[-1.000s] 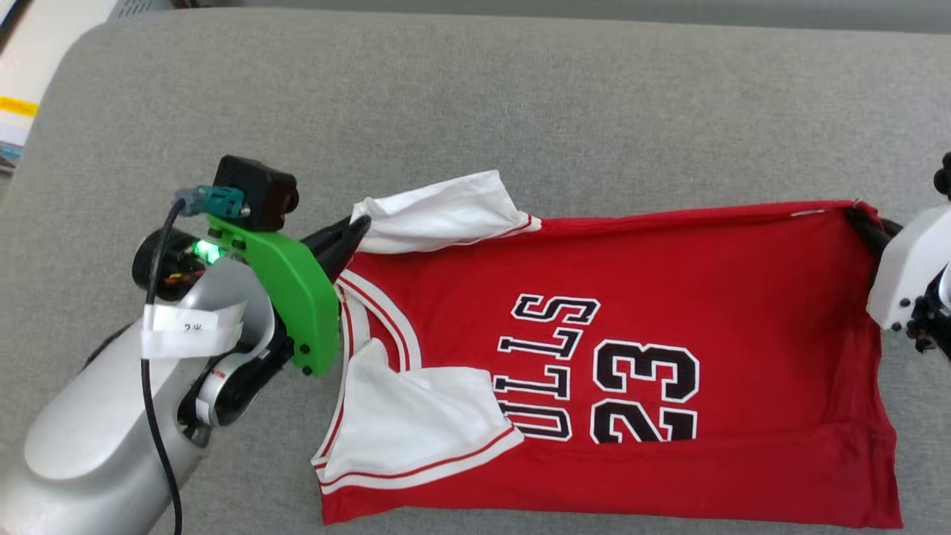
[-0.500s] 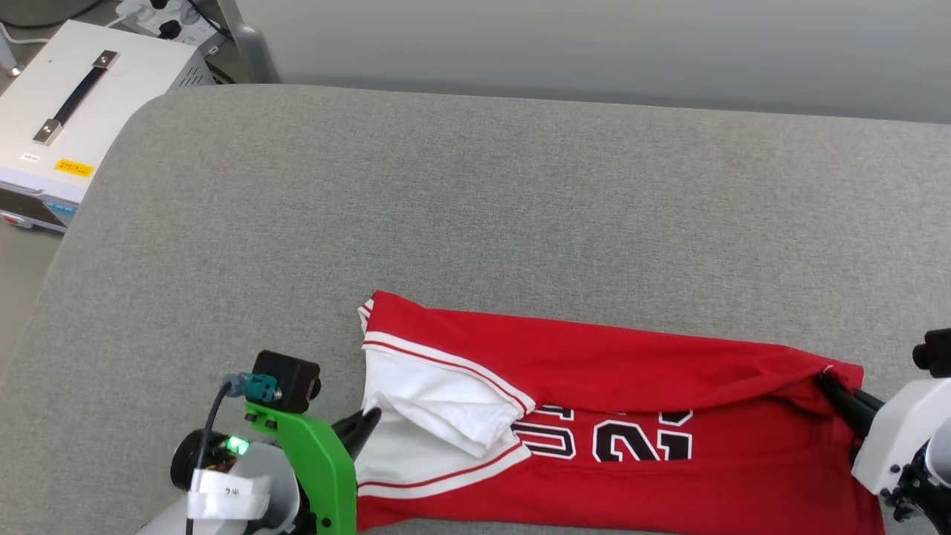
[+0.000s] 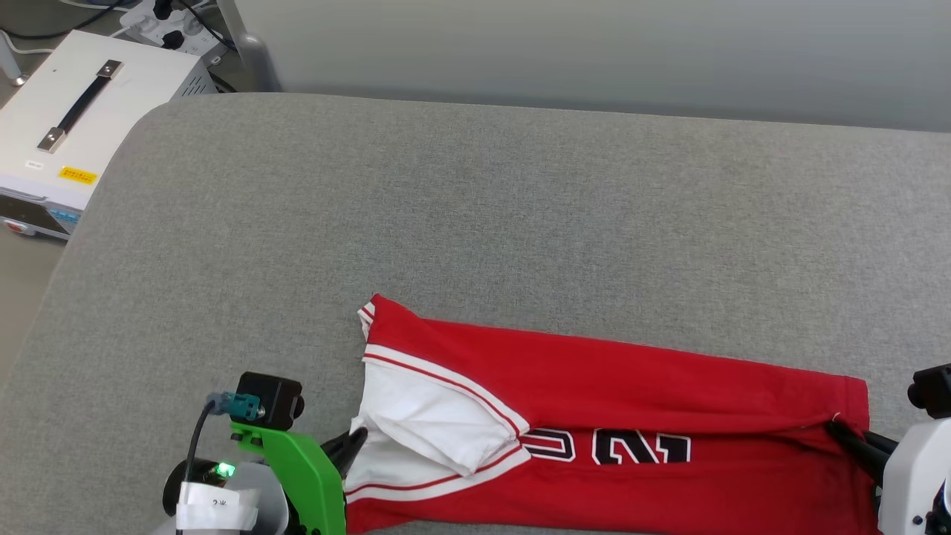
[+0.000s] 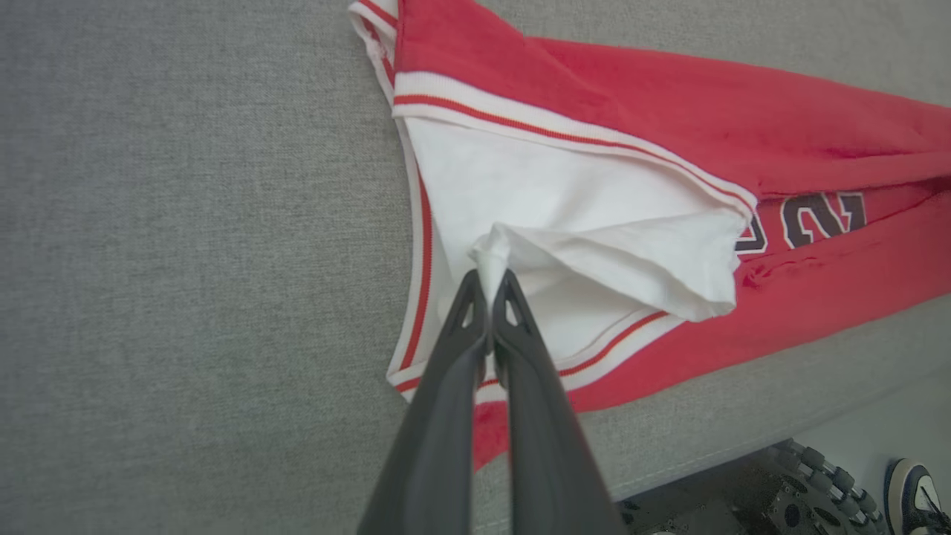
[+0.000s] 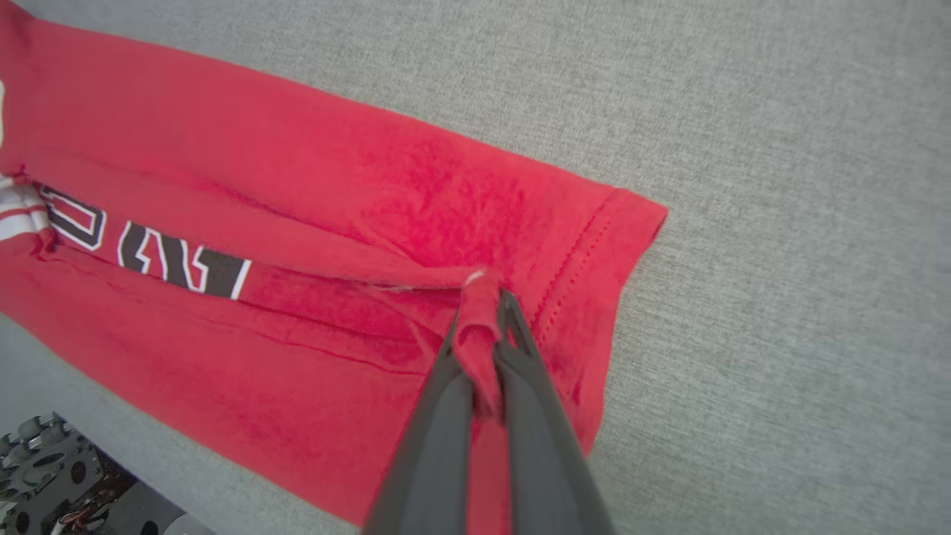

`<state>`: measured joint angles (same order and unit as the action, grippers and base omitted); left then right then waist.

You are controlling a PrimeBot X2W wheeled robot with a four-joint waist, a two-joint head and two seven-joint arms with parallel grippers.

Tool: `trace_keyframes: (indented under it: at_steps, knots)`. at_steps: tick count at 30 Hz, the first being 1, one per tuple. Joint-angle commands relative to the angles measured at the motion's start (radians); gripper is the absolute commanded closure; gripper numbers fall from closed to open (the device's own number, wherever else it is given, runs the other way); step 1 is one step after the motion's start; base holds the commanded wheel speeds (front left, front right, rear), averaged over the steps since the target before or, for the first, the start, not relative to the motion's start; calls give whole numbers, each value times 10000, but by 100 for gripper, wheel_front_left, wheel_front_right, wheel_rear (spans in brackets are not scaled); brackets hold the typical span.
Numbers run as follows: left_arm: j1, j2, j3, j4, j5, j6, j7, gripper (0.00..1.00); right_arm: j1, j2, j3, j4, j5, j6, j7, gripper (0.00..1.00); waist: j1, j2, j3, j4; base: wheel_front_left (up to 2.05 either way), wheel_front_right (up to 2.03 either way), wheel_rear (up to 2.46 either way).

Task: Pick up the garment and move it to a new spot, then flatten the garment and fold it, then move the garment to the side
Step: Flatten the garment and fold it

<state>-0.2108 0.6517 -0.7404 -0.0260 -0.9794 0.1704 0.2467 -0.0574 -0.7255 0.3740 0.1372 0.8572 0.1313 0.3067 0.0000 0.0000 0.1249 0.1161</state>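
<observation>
Left end effector (image 4: 490, 279) is closed tight on a small pinch of the white sleeve (image 4: 594, 186). The right end effector (image 5: 483, 297) is closed on a bunch of red hem. The shirt (image 3: 631, 379) lies on the grey bench (image 3: 475, 208), close to its near edge, with the far half held over the number. I think an uneven pull could make the fold crooked, the thin sleeve pinch may slip out, or the cloth may slide off the edge.

The red garment (image 3: 609, 438) with white sleeves lies folded lengthwise on the grey surface, lettering partly hidden.
</observation>
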Motion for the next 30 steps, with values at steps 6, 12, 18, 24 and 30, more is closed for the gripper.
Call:
trace_keyframes:
  at_steps: [6, 12, 18, 24, 30]
  knots:
    - [276, 80, -284, 52, 33, -116, 259, 100, 161, -474, 589, 34, -162, -6, -128, 100, 0, 0, 37, 38, 0, 0, 0]
    - [102, -292, -534, 647, 277, -29, 231, 0, 16, -208, 744, 638, -14, -6, -54, 0, 0, 0, 150, 11, 0, 0, 0]
    - [93, -420, -423, 1057, 366, 34, -191, 0, 72, -144, 651, 647, 161, -6, 179, 0, 0, 0, -172, -82, 0, 0, 0]
    - [140, -532, -4, 1101, 428, 292, -1025, 0, 415, 161, -492, 319, 578, -6, 1253, 0, 0, 0, -500, -136, 0, 0, 0]
    - [22, -650, 371, 1055, 716, 454, -2030, 0, 697, 1002, -2243, -133, 376, -6, 2559, 0, 0, 0, -505, -98, 0, 0, 0]
